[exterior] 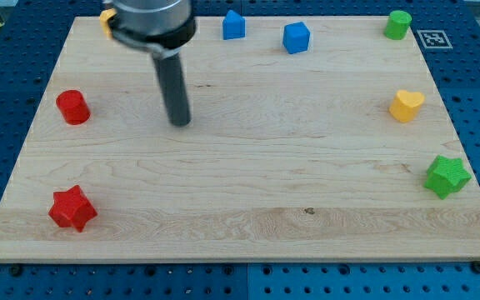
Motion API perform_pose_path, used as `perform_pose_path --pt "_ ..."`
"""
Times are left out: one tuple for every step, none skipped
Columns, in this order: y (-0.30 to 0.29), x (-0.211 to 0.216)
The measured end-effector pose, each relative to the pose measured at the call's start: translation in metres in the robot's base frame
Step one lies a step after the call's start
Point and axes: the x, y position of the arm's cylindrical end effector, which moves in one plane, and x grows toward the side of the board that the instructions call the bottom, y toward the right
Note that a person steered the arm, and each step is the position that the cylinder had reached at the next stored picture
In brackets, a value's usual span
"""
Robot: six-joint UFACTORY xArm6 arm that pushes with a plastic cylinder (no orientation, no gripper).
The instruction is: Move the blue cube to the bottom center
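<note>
The blue cube (296, 37) sits near the view's top, right of centre, on the wooden board (248, 183). A second blue block (234, 25), of a less clear shape, lies to its left at the top edge. My tip (180, 122) rests on the board left of centre, well below and to the left of both blue blocks, touching no block.
A red cylinder (72, 107) and a red star (72, 208) lie at the view's left. A yellow heart (406, 106), a green star (447, 176) and a green cylinder (397, 25) lie at the right. A yellow block (107, 20) is partly hidden behind the arm.
</note>
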Motion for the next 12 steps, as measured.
perform_pose_path --pt "0.028 -0.047" --pt "0.065 -0.081" --pt "0.101 -0.103" --pt "0.112 -0.116" --pt "0.113 -0.131" --pt "0.116 -0.145" --pt "0.128 -0.158" --pt "0.133 -0.176" --pt "0.162 -0.185" --pt "0.19 -0.181" --pt "0.192 -0.16" --pt "0.189 -0.136"
